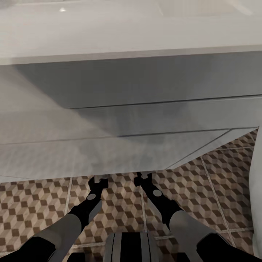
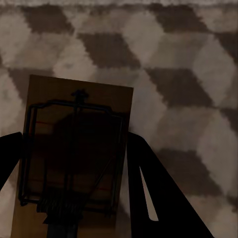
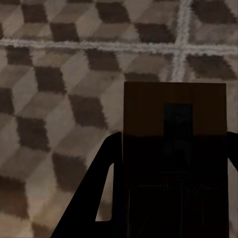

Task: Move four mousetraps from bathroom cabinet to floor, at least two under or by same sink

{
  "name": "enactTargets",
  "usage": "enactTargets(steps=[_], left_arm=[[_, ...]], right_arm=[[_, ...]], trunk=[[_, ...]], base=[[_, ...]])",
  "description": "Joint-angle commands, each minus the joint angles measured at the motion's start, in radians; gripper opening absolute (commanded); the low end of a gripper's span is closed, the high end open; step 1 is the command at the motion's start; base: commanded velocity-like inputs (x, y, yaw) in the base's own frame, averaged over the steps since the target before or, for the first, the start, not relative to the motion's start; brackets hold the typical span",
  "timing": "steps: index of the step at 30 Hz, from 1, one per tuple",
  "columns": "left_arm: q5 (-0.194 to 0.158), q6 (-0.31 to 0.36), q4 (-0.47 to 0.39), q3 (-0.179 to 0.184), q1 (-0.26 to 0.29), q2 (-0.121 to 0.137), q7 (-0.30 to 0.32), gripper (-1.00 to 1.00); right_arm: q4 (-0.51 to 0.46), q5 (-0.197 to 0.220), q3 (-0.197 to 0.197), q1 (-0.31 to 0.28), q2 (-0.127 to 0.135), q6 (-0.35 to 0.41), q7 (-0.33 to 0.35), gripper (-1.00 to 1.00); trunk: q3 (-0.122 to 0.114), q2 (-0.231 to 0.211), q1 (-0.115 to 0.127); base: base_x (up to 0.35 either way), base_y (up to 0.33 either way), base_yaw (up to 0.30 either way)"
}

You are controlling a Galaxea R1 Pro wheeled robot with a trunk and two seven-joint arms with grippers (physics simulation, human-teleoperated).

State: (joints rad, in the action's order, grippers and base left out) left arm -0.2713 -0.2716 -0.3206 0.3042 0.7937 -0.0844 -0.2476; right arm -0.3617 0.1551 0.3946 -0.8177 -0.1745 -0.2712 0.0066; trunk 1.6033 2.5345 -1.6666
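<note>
Seen from the head: both arms reaching forward toward 12 o'clock, the left tool (image 1: pixel 98 181) and the right tool (image 1: pixel 142 177) poised just at the lower front edge of the white vanity (image 1: pixel 138 109), which spans the upper two thirds of the view with two thin drawer seams across its face. Above it, at 12 o'clock, the pale top of the sink (image 1: pixel 109 32). Below and to 3 o'clock, the bathroom floor (image 1: pixel 203 189) in its brown, beige and white cube pattern with pale grout lines. At the far right edge, a white curved body, not identifiable. In the left wrist view: left tool (image 2: pixel 74 163) closed on a mousetrap (image 2: pixel 74 148), a tan wooden rectangle with a dark wire frame facing the camera, held between two dark fingers (image 2: pixel 158 198) and hanging over cube-patterned tiles; whether touching the floor, cannot tell. In the right wrist view: right tool (image 3: pixel 173 168) likewise clamped on a second mousetrap (image 3: pixel 173 109), its plain tan end with a dark rectangular piece at centre projecting beyond the fingers (image 3: pixel 99 198), above floor tiles crossed by grout lines; contact with the floor not discernible.
</note>
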Motion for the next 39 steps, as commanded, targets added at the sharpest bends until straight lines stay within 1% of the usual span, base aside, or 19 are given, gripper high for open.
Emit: enactTargets(steps=[1, 12, 23, 39], left_arm=[[0.003, 0.001, 0.000, 0.000, 0.000, 0.000, 0.002, -1.00], [0.003, 0.000, 0.000, -0.001, -0.001, 0.000, 0.001, -1.00], [0.002, -0.001, 0.000, -0.002, -0.001, 0.000, 0.001, -1.00], [0.001, -0.001, 0.000, -0.002, -0.003, 0.000, 0.001, -1.00]], right_arm=[[0.000, 0.001, 0.000, 0.000, 0.000, 0.000, 0.003, -1.00], [-0.002, 0.002, 0.000, 0.000, 0.000, -0.020, 0.003, -1.00], [-0.002, 0.003, 0.000, 0.000, 0.000, -0.022, 0.003, -1.00], [-0.002, 0.003, 0.000, 0.000, 0.000, -0.023, 0.003, -1.00]], trunk=[[0.000, 0.000, 0.000], [0.000, 0.000, 0.000], [0.000, 0.000, 0.000], [0.000, 0.000, 0.000]], base=[[0.013, 0.000, 0.000], [0.003, 0.000, 0.000], [0.001, 0.000, 0.000], [0.043, 0.000, 0.000]])
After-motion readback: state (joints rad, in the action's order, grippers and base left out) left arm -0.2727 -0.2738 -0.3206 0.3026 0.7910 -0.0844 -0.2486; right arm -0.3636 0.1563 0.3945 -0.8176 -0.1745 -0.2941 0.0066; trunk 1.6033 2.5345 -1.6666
